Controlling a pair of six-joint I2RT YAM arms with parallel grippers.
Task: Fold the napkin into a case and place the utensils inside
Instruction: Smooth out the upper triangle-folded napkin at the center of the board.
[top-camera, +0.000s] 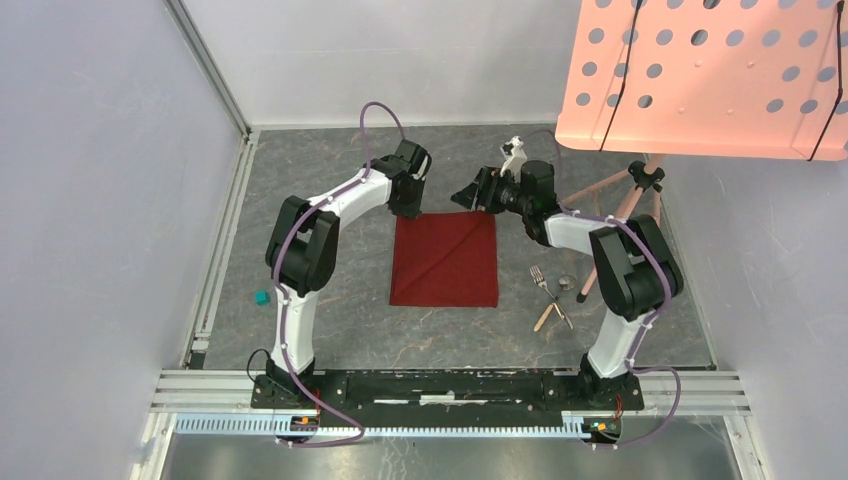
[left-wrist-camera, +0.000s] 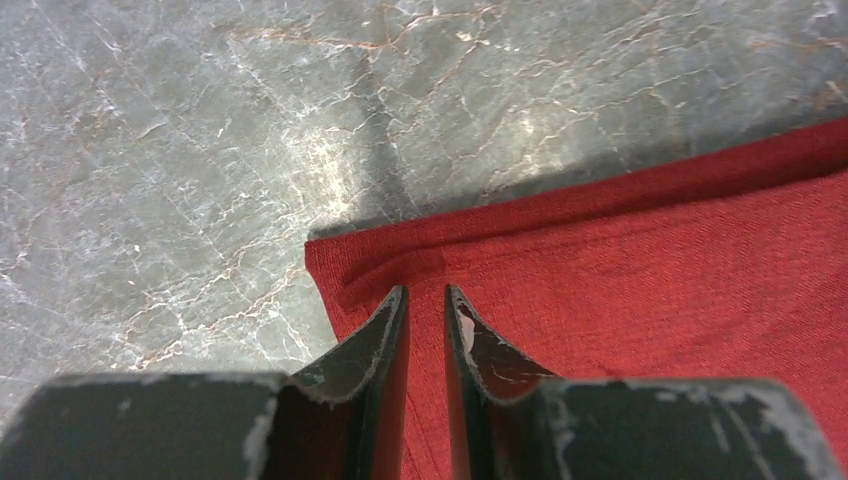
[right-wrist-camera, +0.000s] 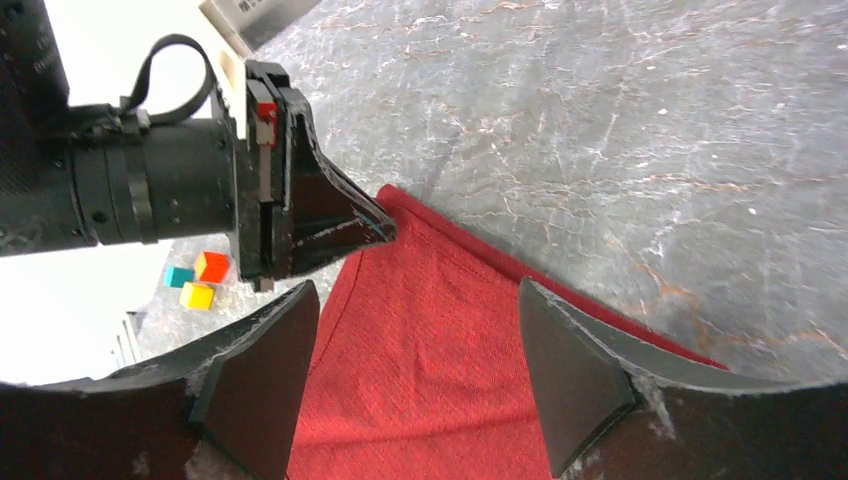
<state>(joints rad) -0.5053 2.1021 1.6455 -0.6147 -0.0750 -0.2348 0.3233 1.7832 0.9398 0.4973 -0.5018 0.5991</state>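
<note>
The dark red napkin (top-camera: 445, 260) lies flat on the grey marbled table, with a diagonal crease. My left gripper (top-camera: 408, 207) is down at its far left corner. In the left wrist view the left gripper (left-wrist-camera: 426, 295) has its jaws nearly together, over the cloth (left-wrist-camera: 650, 270) by that corner. My right gripper (top-camera: 478, 192) hovers over the far right corner. In the right wrist view it (right-wrist-camera: 418, 290) is wide open and empty above the napkin (right-wrist-camera: 430, 340). A silver fork (top-camera: 541, 277) lies right of the napkin with the spoon.
A pink perforated stand (top-camera: 700, 70) overhangs the back right, and its thin tripod legs (top-camera: 610, 185) reach the table near the right arm. A small green cube (top-camera: 262, 297) sits at the left. Coloured cubes (right-wrist-camera: 197, 280) show in the right wrist view. Walls close in on both sides.
</note>
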